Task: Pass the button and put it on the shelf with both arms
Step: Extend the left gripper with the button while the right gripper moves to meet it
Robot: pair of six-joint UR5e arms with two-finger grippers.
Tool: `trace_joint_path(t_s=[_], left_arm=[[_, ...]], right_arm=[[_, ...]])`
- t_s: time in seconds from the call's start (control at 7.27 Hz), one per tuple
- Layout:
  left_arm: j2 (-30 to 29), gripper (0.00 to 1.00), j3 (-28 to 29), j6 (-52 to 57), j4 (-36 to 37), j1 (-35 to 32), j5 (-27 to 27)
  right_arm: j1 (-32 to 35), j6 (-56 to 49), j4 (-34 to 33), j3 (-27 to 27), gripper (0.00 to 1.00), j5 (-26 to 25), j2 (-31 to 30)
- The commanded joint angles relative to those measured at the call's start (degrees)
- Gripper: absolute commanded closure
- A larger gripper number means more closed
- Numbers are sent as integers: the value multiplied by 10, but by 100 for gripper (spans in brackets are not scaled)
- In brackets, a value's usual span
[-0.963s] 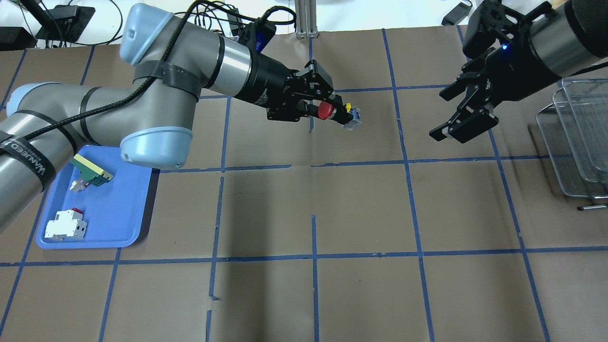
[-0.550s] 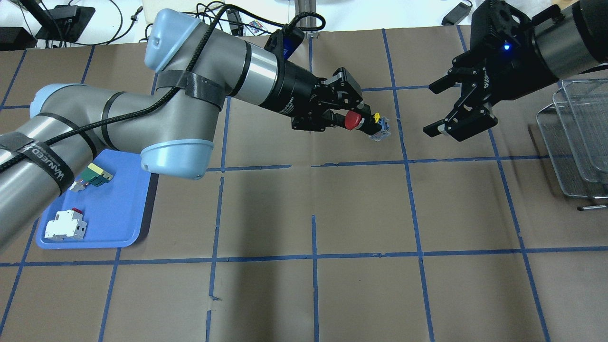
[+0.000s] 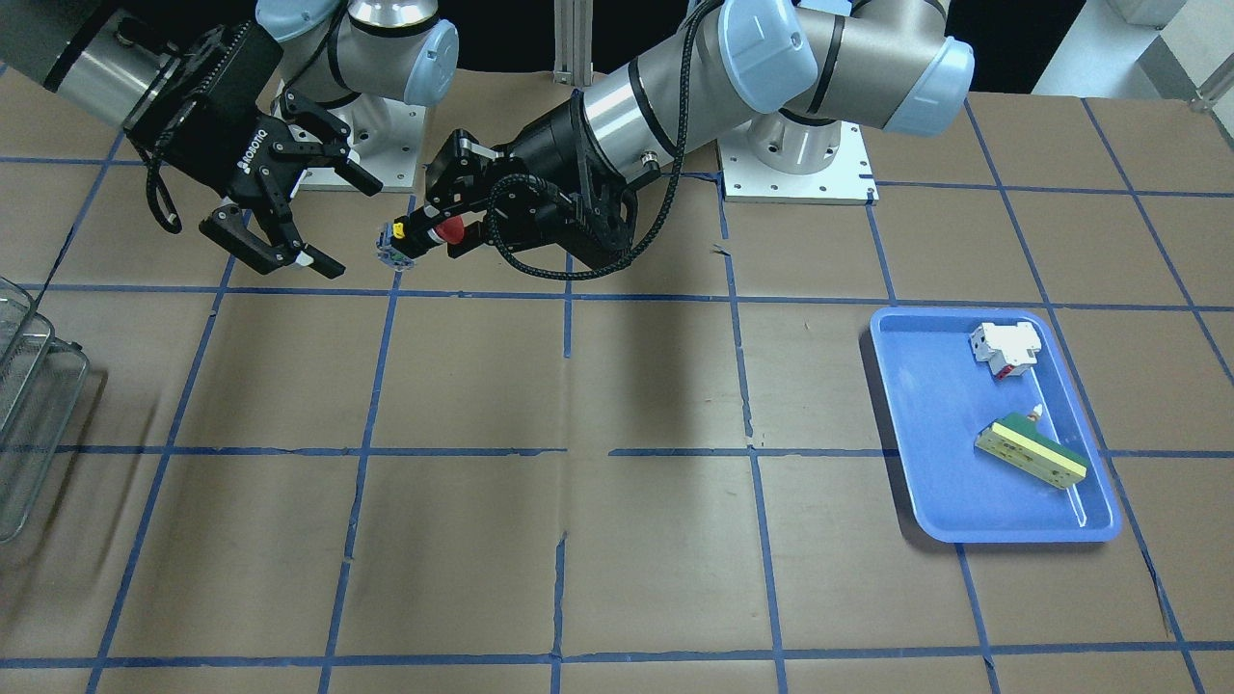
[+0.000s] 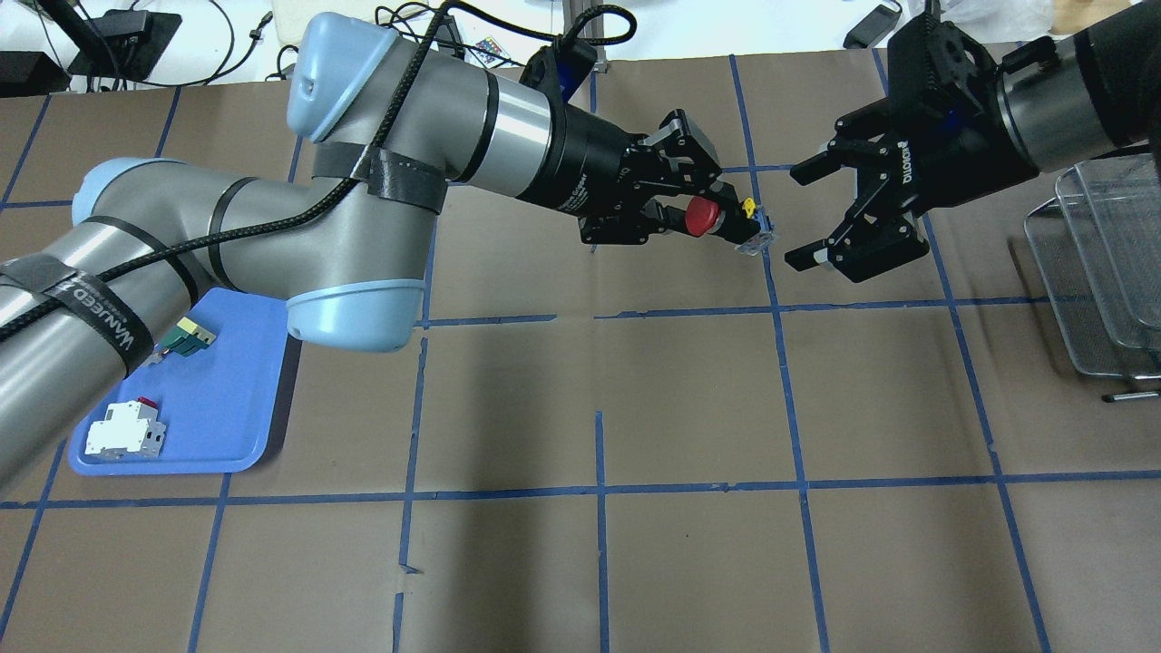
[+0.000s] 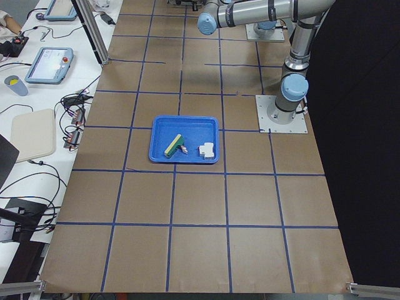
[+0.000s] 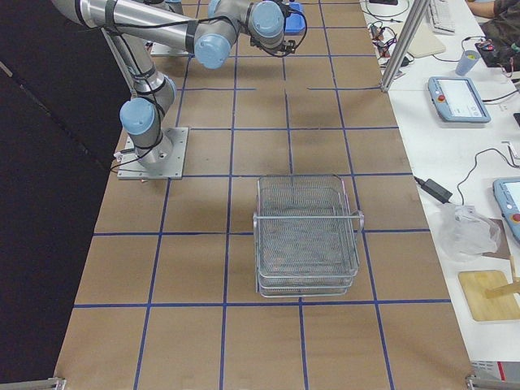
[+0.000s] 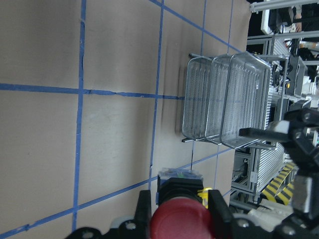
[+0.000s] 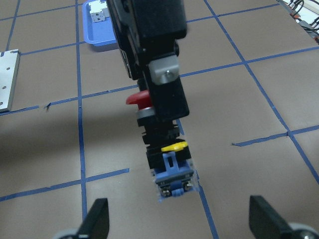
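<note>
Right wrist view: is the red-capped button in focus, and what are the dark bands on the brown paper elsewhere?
Right wrist view: the small push-button with red cap, yellow collar and blue base is sharp; the right gripper's black fingertips at the bottom edge blur. Front-facing and overhead views: those bands are soft arm shadows.

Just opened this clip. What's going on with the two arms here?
It's a mid-air handover that isn't finished yet. The left end effector grips the button near its red cap and holds it out, base first. The right end effector faces it, open, with a gap between them. The shelf stands at the robot's right end of the table.
</note>
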Motion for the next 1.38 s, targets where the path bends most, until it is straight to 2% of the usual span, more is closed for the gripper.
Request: trace_joint_path(t_s=[0.0, 0.69, 0.83, 1.24], left_arm=[[-1, 93, 14, -15, 9, -3, -1], [11, 92, 14, -37, 14, -6, 0], [12, 91, 14, -37, 14, -6, 0], [11, 91, 14, -37, 14, -7, 2]], right_arm=[[0, -7, -1, 5, 0, 2, -10], [6, -4, -32, 6, 0, 3, -23], [6, -4, -33, 6, 0, 23, -20], [7, 0, -45, 5, 0, 24, -20]])
